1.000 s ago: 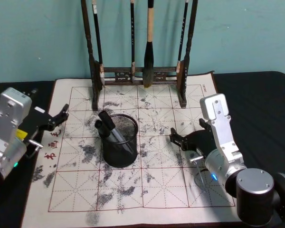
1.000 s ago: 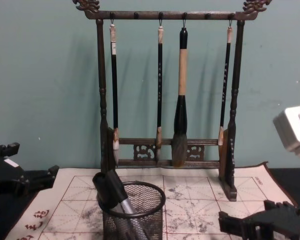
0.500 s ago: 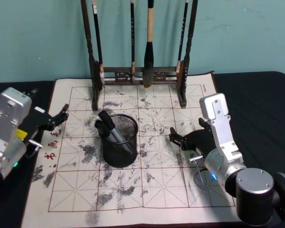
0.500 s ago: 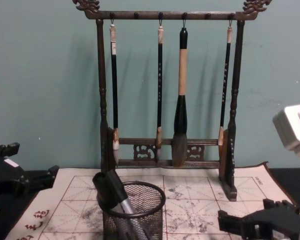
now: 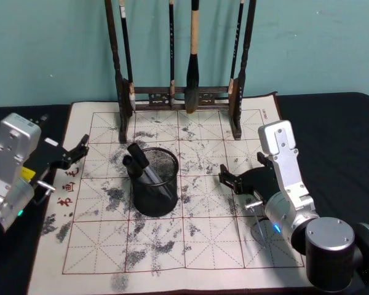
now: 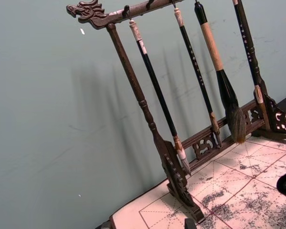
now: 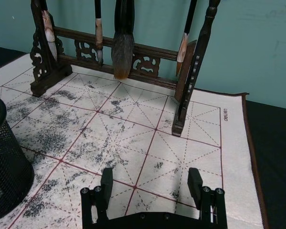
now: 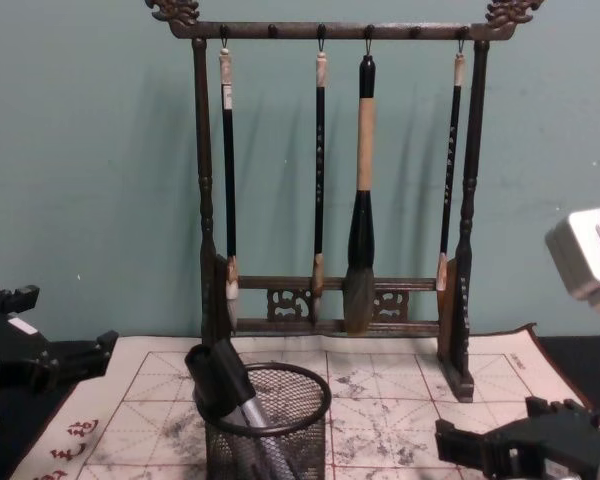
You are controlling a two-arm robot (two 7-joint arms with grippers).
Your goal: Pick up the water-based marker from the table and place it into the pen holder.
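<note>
Covering most of the black tabletop [image 5: 332, 123] was a cream calligraphy felt mat [image 5: 190, 246] ruled in a red grid and smudged with grey-black ink — red characters were printed near its left edge. Behind the table rose a plain teal wall [image 5: 49, 49]. At the mat's far edge stood a tall dark wooden brush rack with carved ends [image 8: 206, 250], from whose top bar four calligraphy brushes [image 8: 361, 200] hung, the third being the thickest.

Near the mat's centre sat the round black wire-mesh pen holder [image 5: 155, 184]. The dark-capped, grey-barrelled water-based marker [image 5: 139, 163] stood inside it, leaning toward the robot's left with its cap above the rim.

The left gripper [image 5: 77, 150] was held above the mat's left edge, well apart from the holder; its black fingers were parted and empty. The right gripper [image 7: 151, 183] hovered low over the mat to the right of the holder, its two fingers spread wide with only bare mat between them, as the right wrist view showed. The silver arm links extended back toward the table's near corners.
</note>
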